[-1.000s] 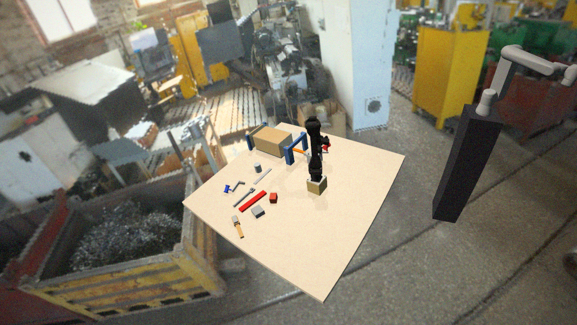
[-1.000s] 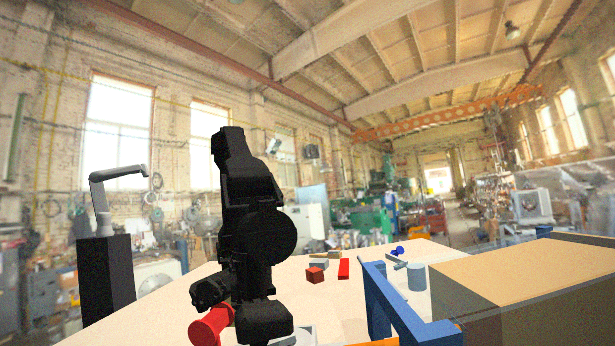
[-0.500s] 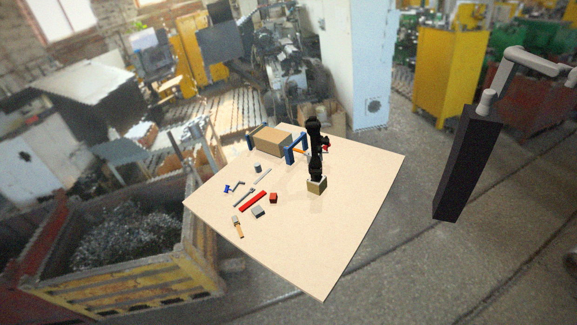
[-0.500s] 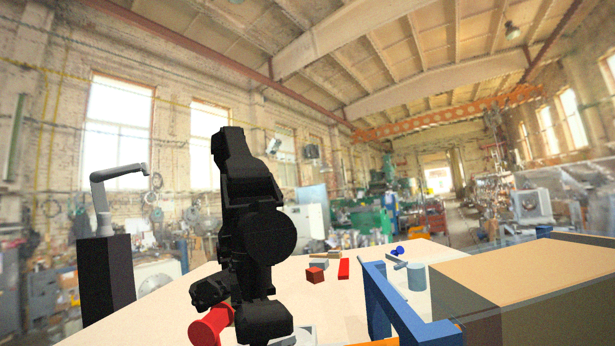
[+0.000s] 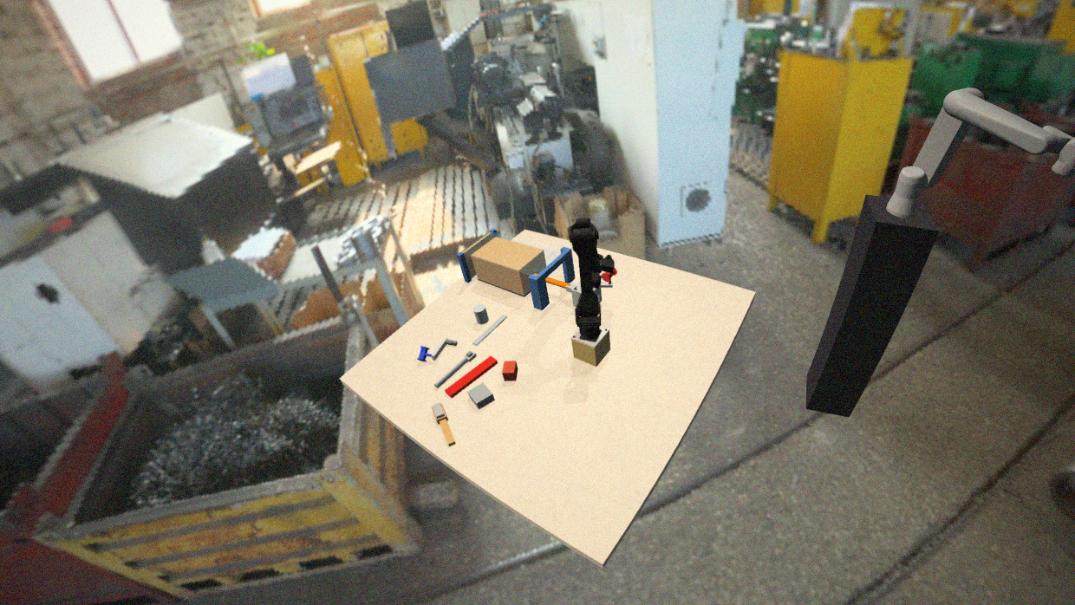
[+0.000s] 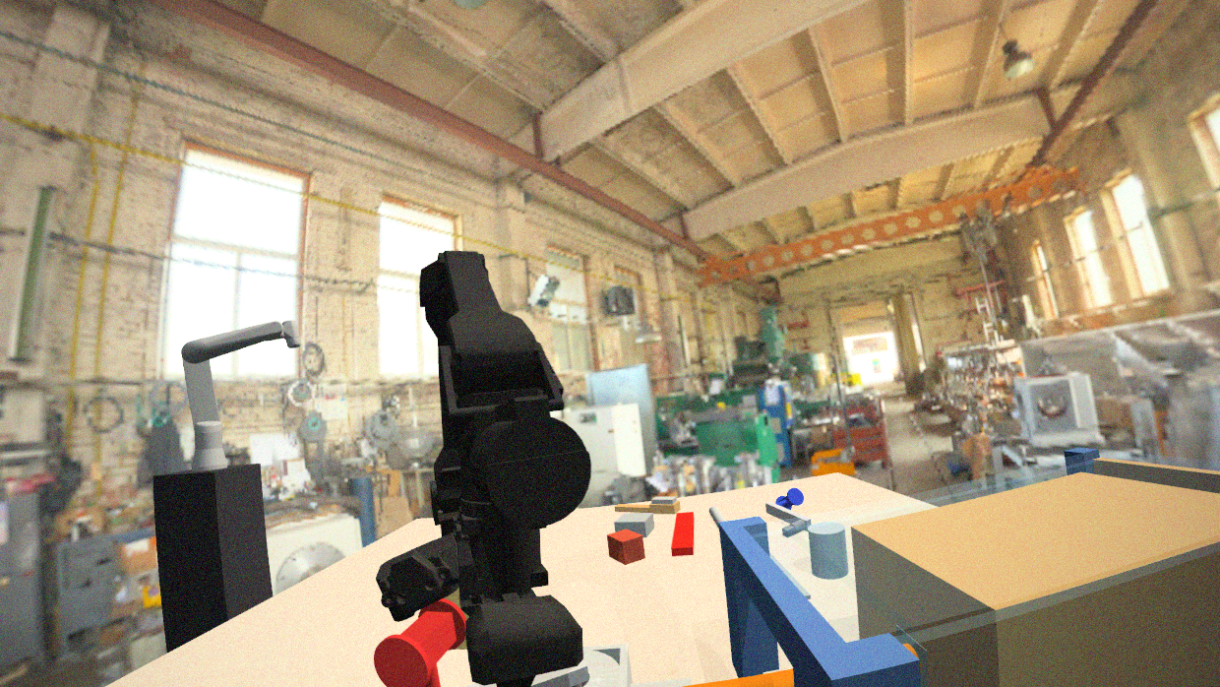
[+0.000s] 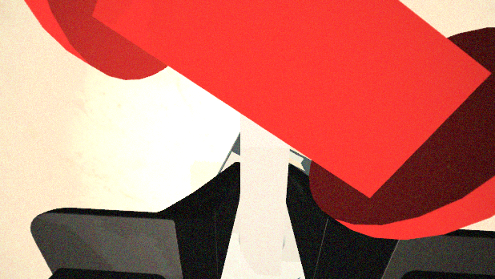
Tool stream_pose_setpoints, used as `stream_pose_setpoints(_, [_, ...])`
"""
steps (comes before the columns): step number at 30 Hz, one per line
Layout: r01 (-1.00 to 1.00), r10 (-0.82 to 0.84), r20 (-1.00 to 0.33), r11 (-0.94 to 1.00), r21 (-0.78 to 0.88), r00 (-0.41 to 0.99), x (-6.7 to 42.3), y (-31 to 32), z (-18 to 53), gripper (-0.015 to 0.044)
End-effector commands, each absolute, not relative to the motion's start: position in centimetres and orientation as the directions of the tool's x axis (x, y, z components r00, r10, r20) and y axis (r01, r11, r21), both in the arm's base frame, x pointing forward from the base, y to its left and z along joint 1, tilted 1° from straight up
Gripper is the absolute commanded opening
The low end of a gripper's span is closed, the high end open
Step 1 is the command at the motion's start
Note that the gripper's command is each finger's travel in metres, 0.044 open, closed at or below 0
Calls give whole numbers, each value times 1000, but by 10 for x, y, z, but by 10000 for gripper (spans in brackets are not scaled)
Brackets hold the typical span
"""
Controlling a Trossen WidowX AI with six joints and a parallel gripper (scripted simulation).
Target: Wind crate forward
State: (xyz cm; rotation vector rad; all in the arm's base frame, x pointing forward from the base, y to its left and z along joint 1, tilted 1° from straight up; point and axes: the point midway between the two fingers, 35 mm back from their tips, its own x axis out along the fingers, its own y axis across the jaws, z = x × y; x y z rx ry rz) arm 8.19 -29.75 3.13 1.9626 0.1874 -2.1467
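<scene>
My gripper is shut on the winch handle's pale crank arm in the wrist view; its red grip lies across that view. The arm hides my fingers in the top and exterior views. The winch is partly hidden behind the arm, with the crank arm over it; the square key and round hole are hidden. The orange strap runs to the crate. The crate looks flat inside the clear panels, its front a little behind the blue steel frame.
On the bench lie a blue-gripped crank, a wrench, a red bar, a red cube, a grey block and a wooden-handled tool. A grey cylinder and a flat strip are nearer the cubby.
</scene>
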Motion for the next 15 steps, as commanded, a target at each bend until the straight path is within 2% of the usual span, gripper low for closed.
stream_pose_setpoints(1, [228, -71, -994, -972, 52, -78, 82, -296, 27, 0])
stream_pose_setpoints(15, [171, -65, -995, -984, 51, -79, 81, -294, 27, 0])
